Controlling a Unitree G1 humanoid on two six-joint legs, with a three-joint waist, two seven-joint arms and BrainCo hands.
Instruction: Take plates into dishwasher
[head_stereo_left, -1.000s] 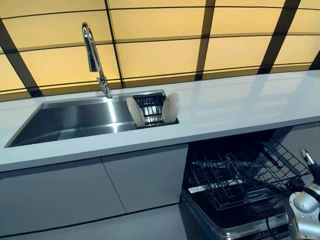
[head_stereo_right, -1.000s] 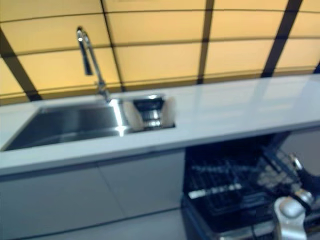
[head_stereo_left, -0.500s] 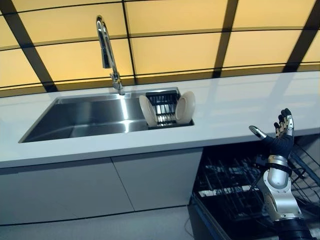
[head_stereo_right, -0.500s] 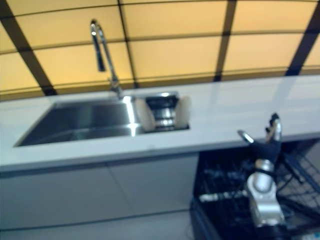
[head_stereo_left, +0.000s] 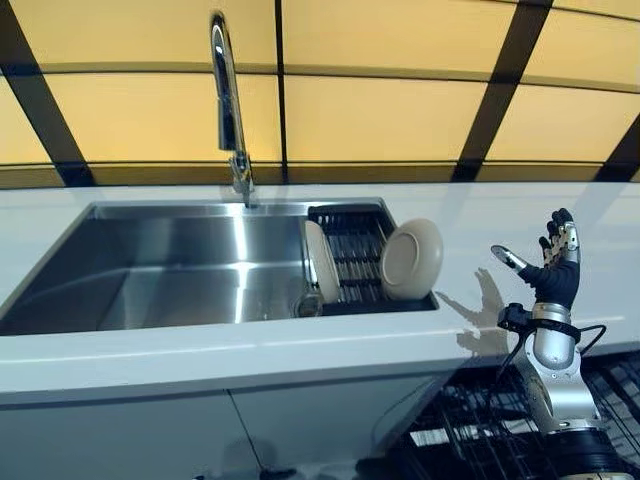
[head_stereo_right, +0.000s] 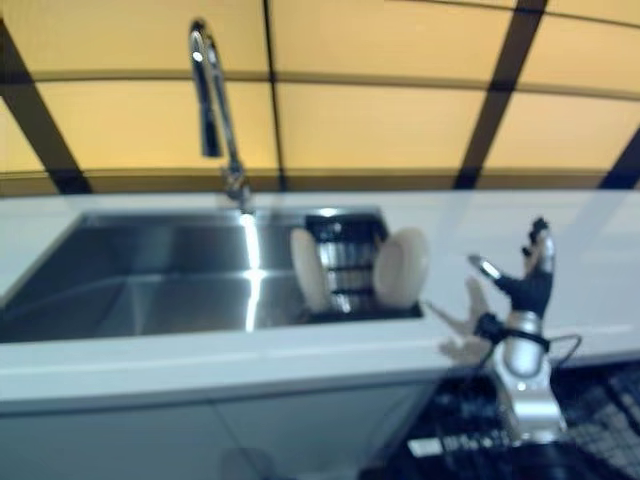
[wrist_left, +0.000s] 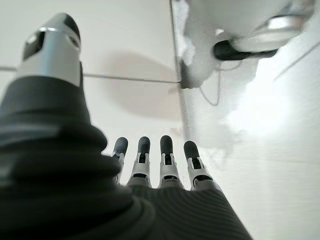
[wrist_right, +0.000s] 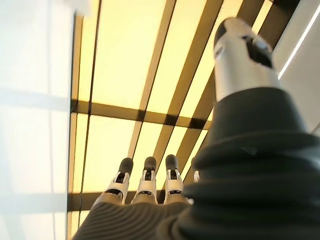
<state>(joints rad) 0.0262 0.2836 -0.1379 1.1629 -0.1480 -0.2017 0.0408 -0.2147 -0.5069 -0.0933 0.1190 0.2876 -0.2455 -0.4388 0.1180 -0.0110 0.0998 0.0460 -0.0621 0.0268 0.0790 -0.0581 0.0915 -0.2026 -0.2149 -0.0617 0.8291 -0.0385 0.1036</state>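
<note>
The right hand (head_stereo_left: 556, 272) is raised over the worktop (head_stereo_left: 520, 215), fingers (head_stereo_left: 562, 232) spread and empty. Two plates (head_stereo_left: 411, 259) stand in the sink rack (head_stereo_left: 355, 250), well beyond its thumb. The left hand (wrist_left: 165, 175) has straight fingers.

This is a kitchen. A long white table (head_stereo_left: 520, 215) runs along a wall of yellow panels (head_stereo_left: 380, 115) split by dark strips. Set into the table is a steel sink (head_stereo_left: 180, 270) with a tall chrome tap (head_stereo_left: 228, 95) at its back edge. At the sink's right end a dark rack (head_stereo_left: 358, 255) holds two pale plates (head_stereo_left: 412, 260) on edge. Below the table are plain grey cupboard doors (head_stereo_left: 120, 440), and to their right an open dishwasher (head_stereo_left: 480, 440) shows a wire basket.
</note>
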